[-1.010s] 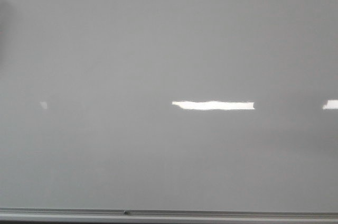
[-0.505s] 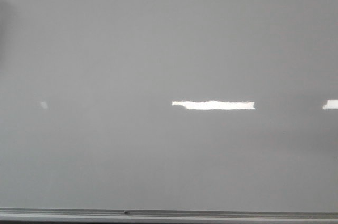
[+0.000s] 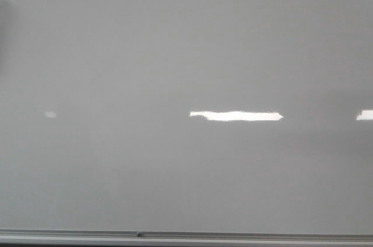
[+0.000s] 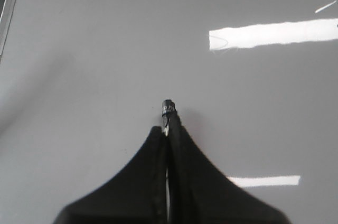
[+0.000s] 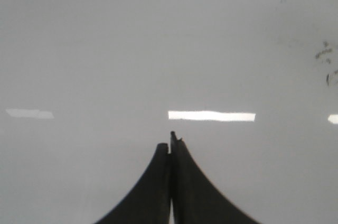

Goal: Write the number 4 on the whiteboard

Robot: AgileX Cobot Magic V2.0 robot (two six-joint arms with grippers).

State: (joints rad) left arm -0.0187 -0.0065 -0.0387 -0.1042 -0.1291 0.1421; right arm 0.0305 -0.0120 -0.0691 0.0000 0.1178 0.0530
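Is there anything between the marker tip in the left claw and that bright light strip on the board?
Nothing: in the left wrist view, only bare whiteboard lies between the marker tip and the reflection.

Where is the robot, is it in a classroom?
Maybe a classroom or lab, I can't be sure. All that shows is a big glossy whiteboard, its grey rail, and bright ceiling-light reflections on it.

the whiteboard (image 3: 175, 55) lies bare across the front view, bounded only by its bottom rail (image 3: 233, 237).
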